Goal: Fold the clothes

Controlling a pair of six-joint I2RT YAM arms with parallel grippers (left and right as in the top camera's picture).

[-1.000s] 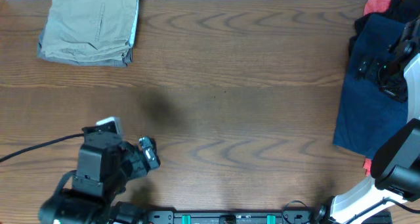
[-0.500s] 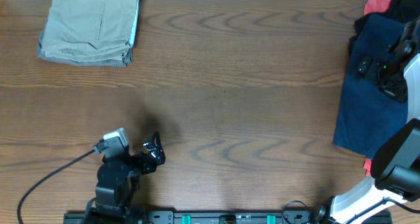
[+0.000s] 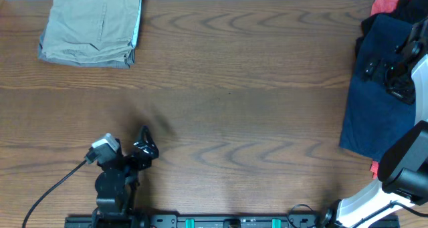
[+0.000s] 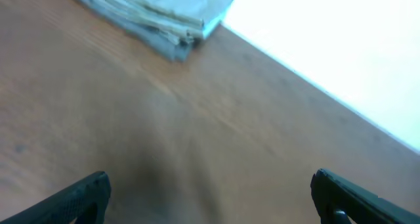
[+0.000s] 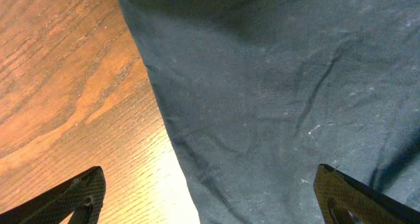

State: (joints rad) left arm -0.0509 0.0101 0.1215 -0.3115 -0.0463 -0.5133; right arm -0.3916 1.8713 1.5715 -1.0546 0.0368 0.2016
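Note:
A folded pale khaki-grey garment [image 3: 91, 26] lies at the table's back left; it also shows at the top of the left wrist view [image 4: 157, 14]. A navy garment [image 3: 374, 87] lies spread at the right edge, with red [image 3: 386, 3] and black [image 3: 416, 14] pieces behind it. My left gripper [image 3: 144, 146] is open and empty near the front left, its fingertips [image 4: 85, 191] far apart over bare wood. My right gripper [image 3: 389, 77] is open above the navy garment [image 5: 275, 99], near its left edge, holding nothing.
The wooden table [image 3: 234, 107] stretches between the two piles. The left arm's cable [image 3: 53, 184] trails toward the front left edge. The right arm's white base [image 3: 361, 211] stands at the front right.
My left arm has come down lower and turned, its gripper now pointing away over the table. The right arm and the clothes have not moved.

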